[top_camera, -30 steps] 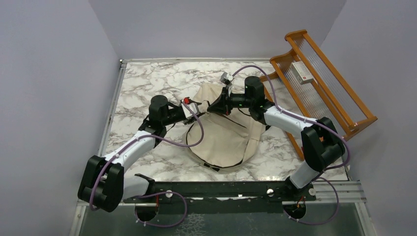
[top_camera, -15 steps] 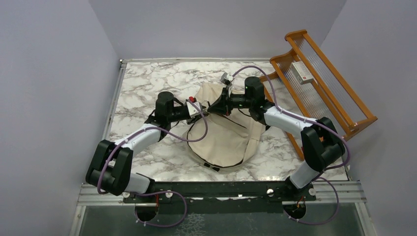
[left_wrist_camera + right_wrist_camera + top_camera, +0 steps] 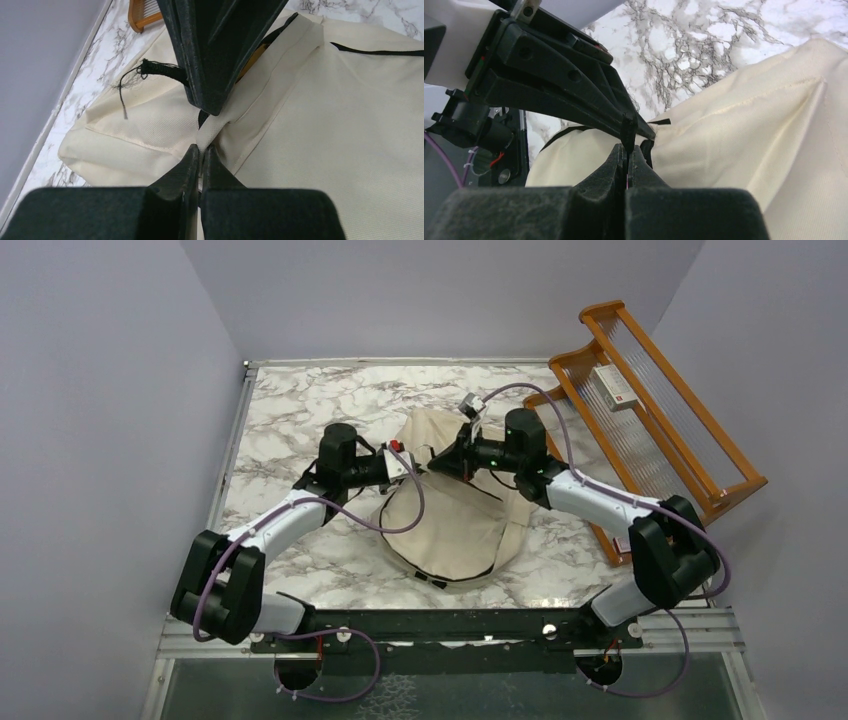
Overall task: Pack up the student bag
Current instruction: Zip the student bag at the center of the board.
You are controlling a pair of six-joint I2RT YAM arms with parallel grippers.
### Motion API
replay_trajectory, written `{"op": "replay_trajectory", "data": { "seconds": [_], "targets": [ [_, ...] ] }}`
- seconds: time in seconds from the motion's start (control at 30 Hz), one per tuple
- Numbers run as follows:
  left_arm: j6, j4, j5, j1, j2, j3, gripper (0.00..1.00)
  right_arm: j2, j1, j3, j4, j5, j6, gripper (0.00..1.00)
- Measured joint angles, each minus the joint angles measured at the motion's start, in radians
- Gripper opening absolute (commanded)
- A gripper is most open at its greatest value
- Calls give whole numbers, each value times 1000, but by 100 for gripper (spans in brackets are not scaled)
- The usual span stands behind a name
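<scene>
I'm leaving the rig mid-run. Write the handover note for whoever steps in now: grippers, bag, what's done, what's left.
Left gripper: shut, pinching a cream fabric fold of the student bag.
Right gripper: shut on a small black tab at the bag's edge, tip to tip with the left.
Bag: lying flat in the middle of the table, held by both grippers.
Done: both grips taken on the bag.
Left: the bag is not visibly opened and nothing is seen going in. A small white box lies on the wooden rack at the right, probably waiting to be packed.
</scene>
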Motion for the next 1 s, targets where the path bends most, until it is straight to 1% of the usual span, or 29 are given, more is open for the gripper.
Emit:
{"op": "replay_trajectory", "data": {
  "seconds": [0.17,0.43,0.67,0.8,1.0],
  "targets": [
    [25,-23,-25,-4,-36,-14,0,-77,16,-69,2,129,23,0],
    [41,-30,-40,0,-42,-15,0,-211,32,-181,-24,346,44,0],
    [41,-31,-55,19,-42,-21,0,-309,35,-241,-81,488,41,1],
    [30,-31,-80,45,-42,-28,0,-360,35,-267,-128,584,60,1],
    [-27,-22,-98,94,-34,-46,0,-433,34,-323,-193,747,115,1]
  ]
}}
